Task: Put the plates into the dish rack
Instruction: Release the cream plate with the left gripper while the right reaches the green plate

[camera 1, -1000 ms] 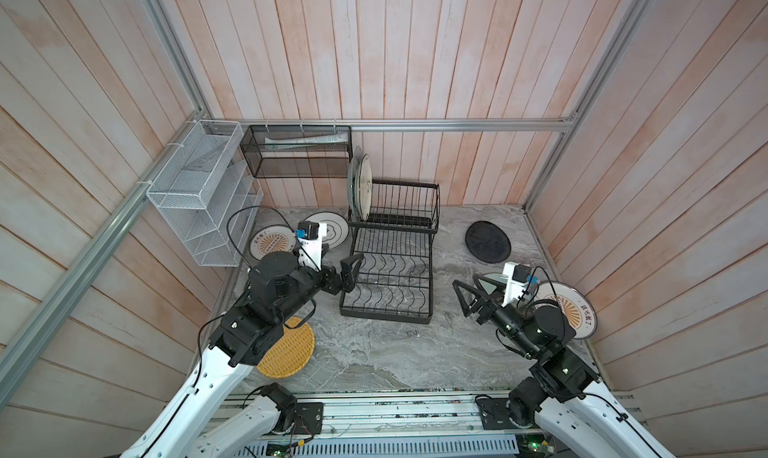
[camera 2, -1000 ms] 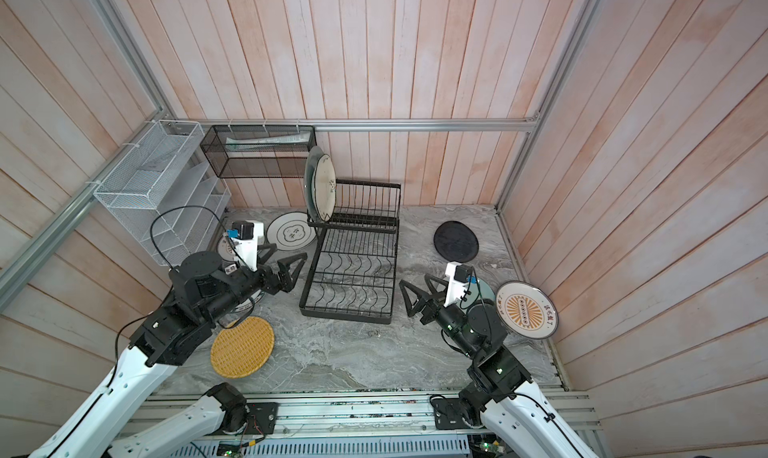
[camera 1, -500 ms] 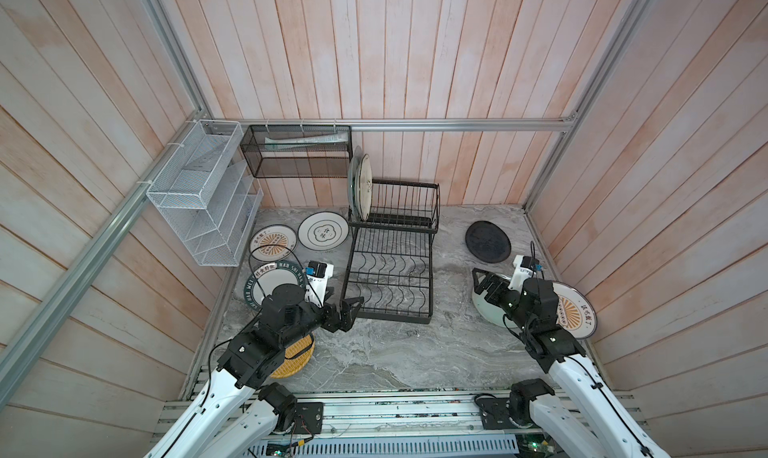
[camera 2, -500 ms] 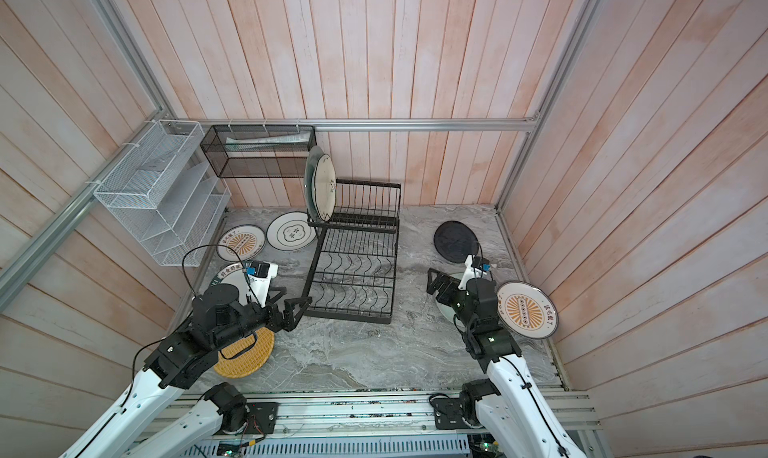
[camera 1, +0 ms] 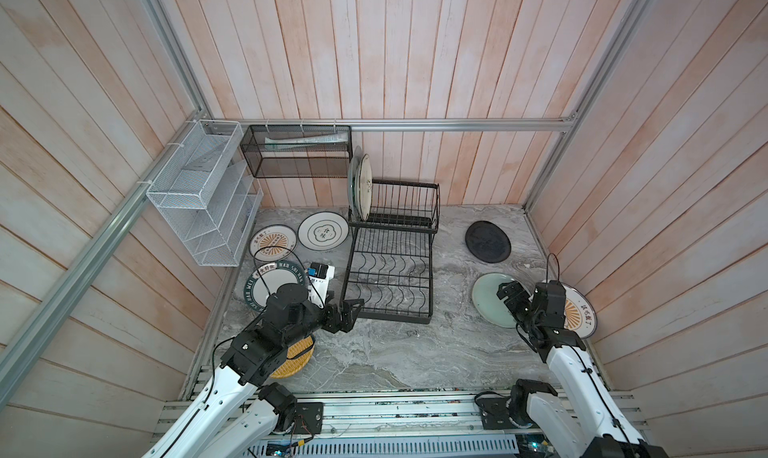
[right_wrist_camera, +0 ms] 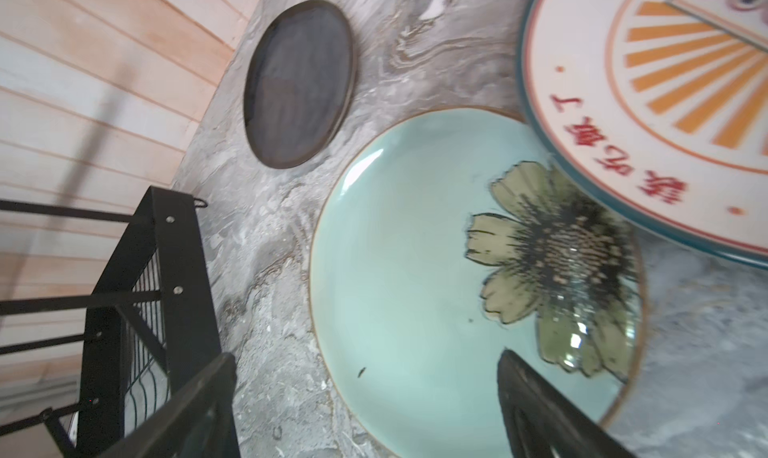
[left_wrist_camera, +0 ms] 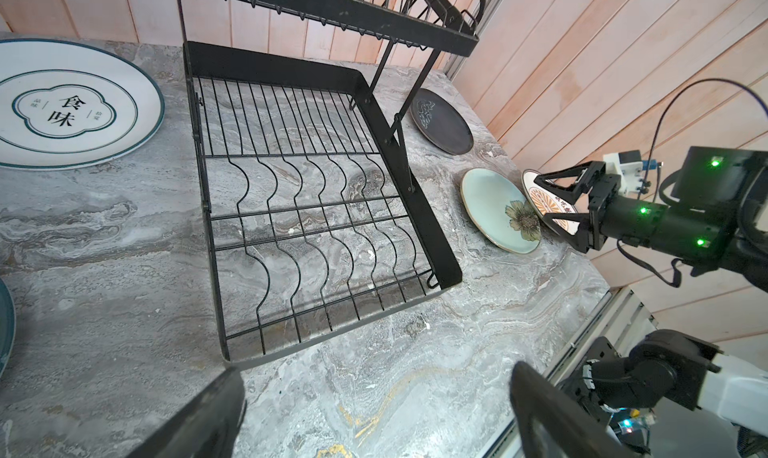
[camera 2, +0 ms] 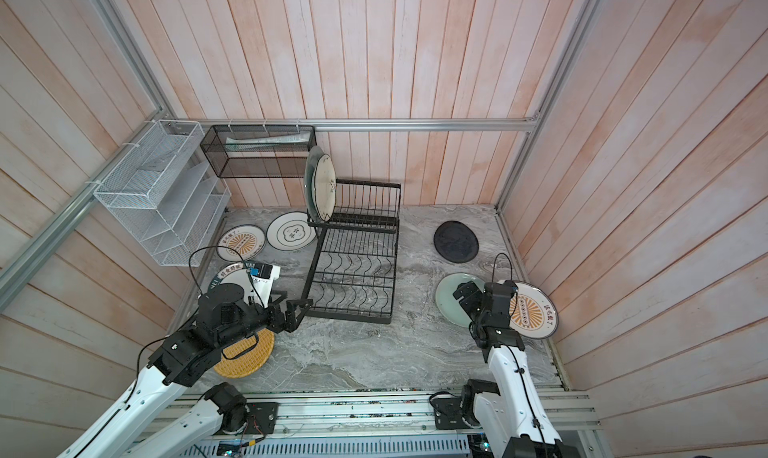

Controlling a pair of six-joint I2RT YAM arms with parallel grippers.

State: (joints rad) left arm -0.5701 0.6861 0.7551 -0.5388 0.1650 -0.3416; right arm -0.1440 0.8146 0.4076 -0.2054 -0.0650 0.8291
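- Two plates stand on edge in the upper tier of the rack; its lower tier holds none
- The others lie flat on the surface, three left of the rack and three right of it
- On the right, the green plate lies nearest the arm, with a sunburst plate overlapping one side of its rim and the black plate well apart
- These look like glazed ceramic: stiff, fairly heavy, slick and likely to chip if dropped
- Flat on stone, only the rim can be pinched, and the green plate's free rim towards the rack seems best
- The right gripper hovers over the green plate, jaws spread and empty
- The left gripper sits by the rack's near left corner, jaws spread and empty
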